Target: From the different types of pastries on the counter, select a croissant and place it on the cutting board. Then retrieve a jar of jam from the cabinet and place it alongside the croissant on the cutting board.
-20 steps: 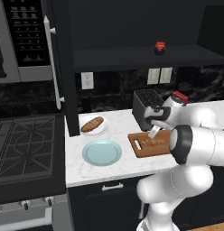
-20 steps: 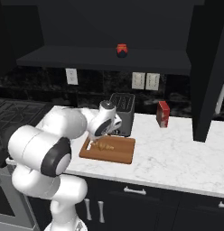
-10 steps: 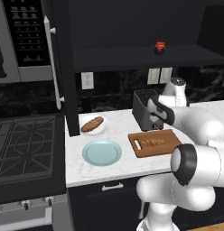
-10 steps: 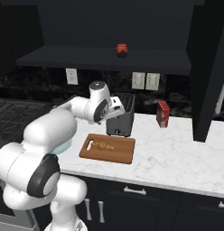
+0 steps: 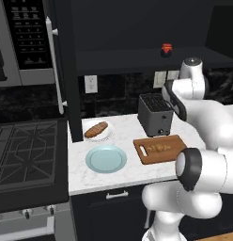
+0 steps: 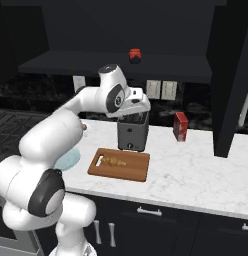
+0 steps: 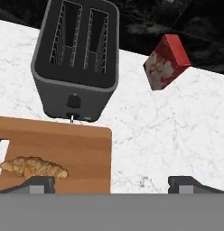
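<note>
The croissant [image 7: 35, 167] lies on the wooden cutting board [image 7: 77, 149], near its slot-handle end, and nothing touches it. The same croissant [image 6: 114, 161] and board [image 6: 131, 167] sit on the counter [image 6: 196, 170] in front of the toaster. My gripper [image 7: 113, 184] hangs open above the toaster and the board's far edge, with nothing between its fingers. In the right base view the gripper [image 6: 137, 111] is raised over the toaster. The jar of jam [image 6: 135, 55] stands on the open shelf of the black cabinet [image 5: 137, 59], above and behind my hand. The oblong roll [image 5: 96, 129] rests at the counter's left.
A dark two-slot toaster [image 7: 77, 58] stands just behind the board. A red box [image 6: 180, 126] stands to its right by the wall. A pale blue plate [image 5: 106, 158] lies left of the board. The stove [image 5: 24, 150] borders the counter's left edge.
My hand has risen from just over the cutting board to above the toaster, towards the shelf. The croissant stays on the board. The jaws remain wide.
</note>
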Robot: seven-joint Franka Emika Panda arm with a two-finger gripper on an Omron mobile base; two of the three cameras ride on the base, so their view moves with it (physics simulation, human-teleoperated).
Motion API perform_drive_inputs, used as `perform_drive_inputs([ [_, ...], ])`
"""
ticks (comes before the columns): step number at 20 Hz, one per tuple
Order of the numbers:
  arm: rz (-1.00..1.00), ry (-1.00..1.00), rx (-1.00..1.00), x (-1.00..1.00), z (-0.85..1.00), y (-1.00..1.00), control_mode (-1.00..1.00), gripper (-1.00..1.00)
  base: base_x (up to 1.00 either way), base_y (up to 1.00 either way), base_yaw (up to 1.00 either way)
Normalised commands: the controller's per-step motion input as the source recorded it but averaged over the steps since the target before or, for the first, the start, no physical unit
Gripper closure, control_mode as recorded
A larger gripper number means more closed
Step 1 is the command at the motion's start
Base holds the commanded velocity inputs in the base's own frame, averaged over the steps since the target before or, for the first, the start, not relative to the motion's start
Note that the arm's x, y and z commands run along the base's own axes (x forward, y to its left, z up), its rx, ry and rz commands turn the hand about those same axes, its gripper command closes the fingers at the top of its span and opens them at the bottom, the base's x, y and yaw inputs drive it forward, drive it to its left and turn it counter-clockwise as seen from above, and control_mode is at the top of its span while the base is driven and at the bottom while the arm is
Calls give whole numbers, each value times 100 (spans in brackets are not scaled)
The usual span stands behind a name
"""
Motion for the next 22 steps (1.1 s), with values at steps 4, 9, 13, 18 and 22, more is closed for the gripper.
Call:
perform_drive_inputs([
  [4, -19, -18, 0, -15, 88, -33, -100, -100, 0, 0, 0],
  [9, -8, -26, 2, -22, 81, -19, -100, -100, 0, 0, 0],
  [13, -3, -40, 7, -71, 62, -28, -100, -100, 0, 0, 0],
  [18, -2, -31, 1, -61, 28, -11, -100, -100, 0, 0, 0],
  [22, -1, -24, 0, -15, 51, 3, -100, -100, 0, 0, 0],
])
